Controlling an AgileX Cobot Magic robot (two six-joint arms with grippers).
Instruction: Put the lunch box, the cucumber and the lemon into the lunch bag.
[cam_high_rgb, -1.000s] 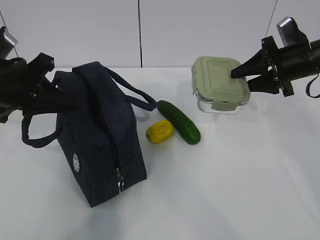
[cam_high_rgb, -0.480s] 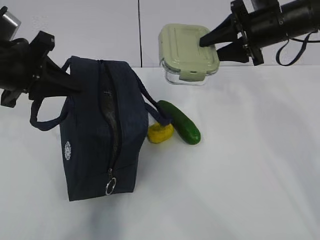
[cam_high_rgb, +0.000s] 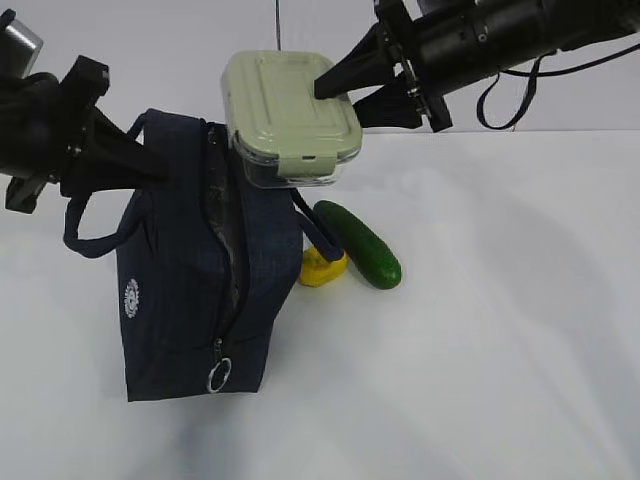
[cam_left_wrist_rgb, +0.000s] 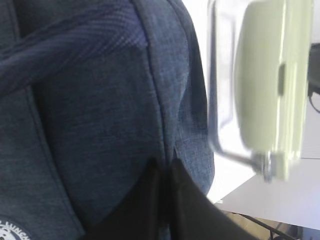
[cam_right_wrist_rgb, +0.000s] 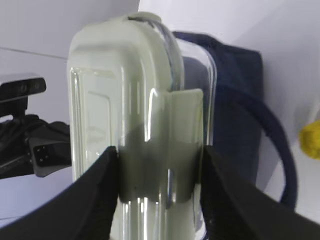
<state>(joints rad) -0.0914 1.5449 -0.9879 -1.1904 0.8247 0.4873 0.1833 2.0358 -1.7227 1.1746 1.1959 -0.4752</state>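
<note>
Your right gripper (cam_high_rgb: 338, 92) reached in from the upper right of the exterior view and had its fingers closed on the right-hand edge of the lunch box (cam_high_rgb: 290, 115), one finger on the sage-green lid and one under the glass base. In the right wrist view the two dark fingers (cam_right_wrist_rgb: 97, 195) pressed on either side of the container (cam_right_wrist_rgb: 140, 125) at the lower middle of the frame, with the lid latch between them. The box hung in the air at the upper centre of the exterior view, tilted toward the camera, over the top right corner of the lunch bag (cam_high_rgb: 195, 280).

Your left gripper (cam_high_rgb: 150, 168) came in from the upper left of that view, its tips against the upper left side of the navy bag near a handle. In the left wrist view its fingers (cam_left_wrist_rgb: 150, 200) sat nearly together at the bottom of the frame, pinching the bag fabric (cam_left_wrist_rgb: 100, 115), and the lunch box (cam_left_wrist_rgb: 265, 90) showed at the upper right.

The bag stood upright left of centre on the white table (cam_high_rgb: 500, 330), its zipper line gaping along the top and front. The lemon (cam_high_rgb: 322, 268) lay just right of the bag, partly hidden behind a handle loop, touching the cucumber (cam_high_rgb: 358, 243), which lay slantwise at the centre of the frame.
</note>
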